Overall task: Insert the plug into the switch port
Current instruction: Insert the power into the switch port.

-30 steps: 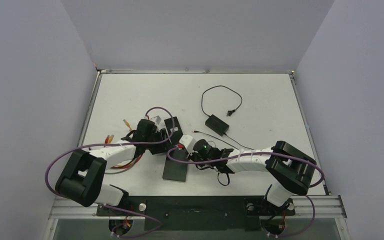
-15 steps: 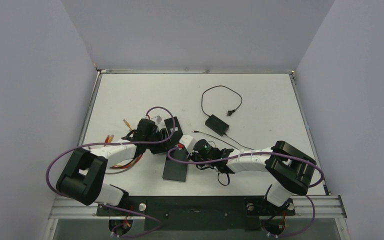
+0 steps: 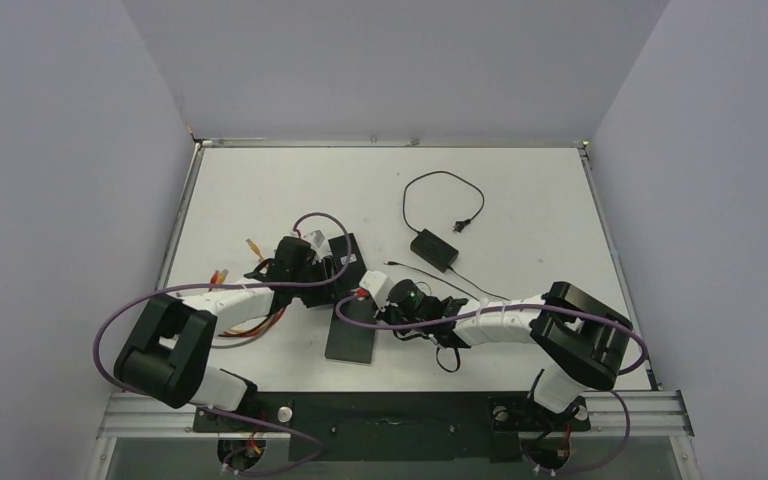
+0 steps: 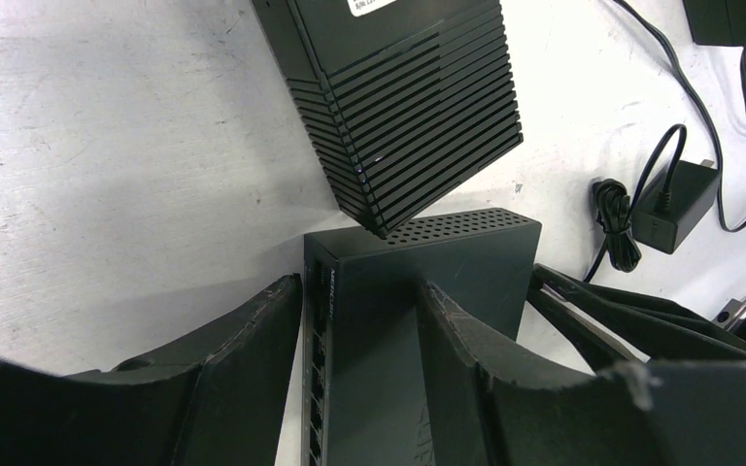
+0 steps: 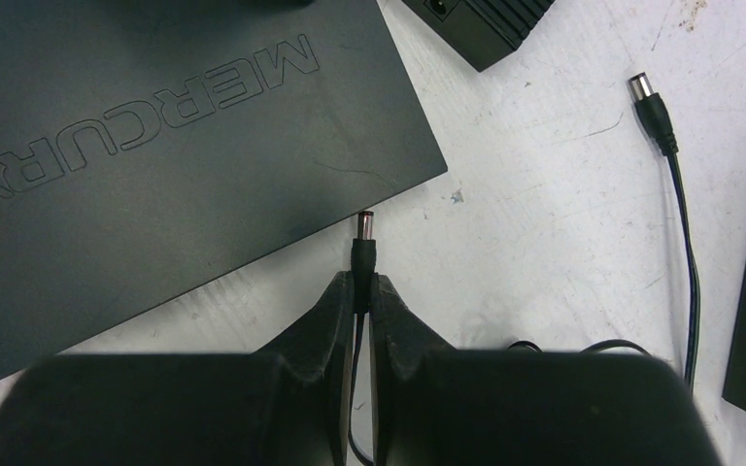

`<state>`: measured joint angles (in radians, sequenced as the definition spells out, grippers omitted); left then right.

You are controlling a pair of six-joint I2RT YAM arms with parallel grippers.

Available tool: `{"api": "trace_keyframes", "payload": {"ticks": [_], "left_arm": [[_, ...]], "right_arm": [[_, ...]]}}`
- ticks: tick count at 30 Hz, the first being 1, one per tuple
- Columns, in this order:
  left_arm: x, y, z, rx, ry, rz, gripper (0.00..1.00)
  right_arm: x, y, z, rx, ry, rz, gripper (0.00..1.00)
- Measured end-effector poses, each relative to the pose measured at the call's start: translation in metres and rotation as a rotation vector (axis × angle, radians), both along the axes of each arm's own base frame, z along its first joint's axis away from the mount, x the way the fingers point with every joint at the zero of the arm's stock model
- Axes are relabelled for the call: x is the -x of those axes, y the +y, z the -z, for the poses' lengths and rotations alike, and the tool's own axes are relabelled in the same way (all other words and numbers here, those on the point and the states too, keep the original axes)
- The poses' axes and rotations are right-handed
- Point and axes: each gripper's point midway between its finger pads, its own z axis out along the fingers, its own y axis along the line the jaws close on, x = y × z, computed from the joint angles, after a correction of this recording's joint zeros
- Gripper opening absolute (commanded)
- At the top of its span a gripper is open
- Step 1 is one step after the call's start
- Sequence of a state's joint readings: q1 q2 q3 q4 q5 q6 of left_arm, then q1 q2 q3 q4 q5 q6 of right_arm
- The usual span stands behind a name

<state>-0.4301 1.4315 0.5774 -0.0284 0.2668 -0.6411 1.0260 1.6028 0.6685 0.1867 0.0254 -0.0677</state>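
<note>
Black plug (image 5: 361,241), clamped in the closed right pincer (image 5: 359,291), stays uninserted beside the switch (image 5: 155,165) that the half-spread left pincer (image 4: 357,301) does not yet grip.

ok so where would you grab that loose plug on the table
Probably by the black sleeve behind the metal tip of the loose plug, from above, fingers across it: it lies flat on the table with its cable trailing back.
</note>
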Motion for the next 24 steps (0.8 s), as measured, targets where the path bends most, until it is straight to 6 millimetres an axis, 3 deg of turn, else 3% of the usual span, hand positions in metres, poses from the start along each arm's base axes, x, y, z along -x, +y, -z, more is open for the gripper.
{"api": "trace_keyframes", "payload": {"ticks": [24], "left_arm": [[-0.0058,-0.0050,-0.0002,0.013,-0.015,0.017,0.45]], "right_arm": [[-0.0019,-0.0016,0.0013,-0.015,-0.024,0.007,0.00]]}}
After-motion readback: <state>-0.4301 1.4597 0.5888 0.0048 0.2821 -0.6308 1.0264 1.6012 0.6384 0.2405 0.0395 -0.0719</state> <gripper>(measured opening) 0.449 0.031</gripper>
